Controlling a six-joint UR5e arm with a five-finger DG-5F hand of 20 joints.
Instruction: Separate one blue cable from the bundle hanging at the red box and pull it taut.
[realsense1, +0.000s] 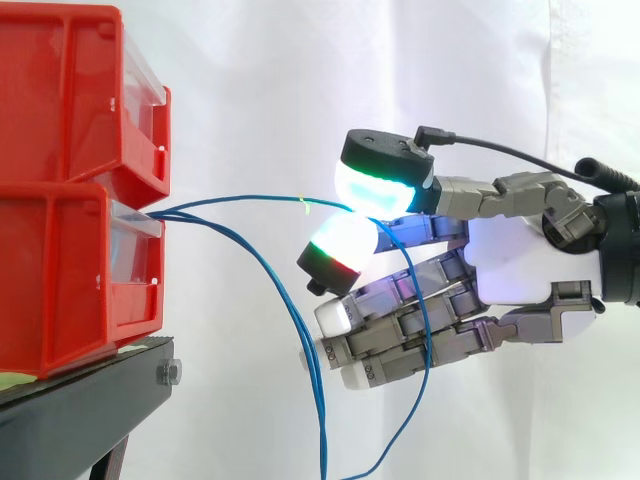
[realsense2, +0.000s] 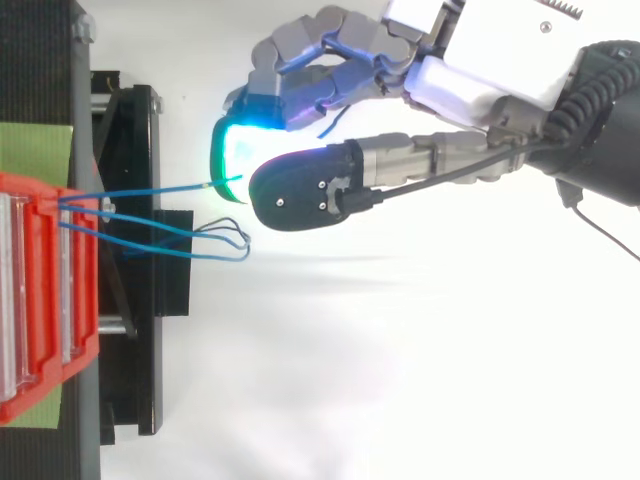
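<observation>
In the side view the hand (realsense1: 520, 260) reaches in level from 3 o'clock, palm upright and fingers pointing toward 9 o'clock, where the lower red bin (realsense1: 70, 280) sits on the black stand (realsense1: 80, 410). Two glowing pads (realsense1: 375, 185), one above the other, are closed on a single blue cable (realsense1: 250, 199). The remaining fingers are curled in below, toward 6 o'clock. The cable runs from the bin's front to the pinch almost level, only slightly bowed. Beyond the pinch it drops past the curled fingers. The rest of the bundle (realsense1: 300, 330) hangs from the same opening toward 5 o'clock. From above, the cable (realsense2: 150, 189) stretches toward 3 o'clock, apart from the slack loops (realsense2: 200, 245).
</observation>
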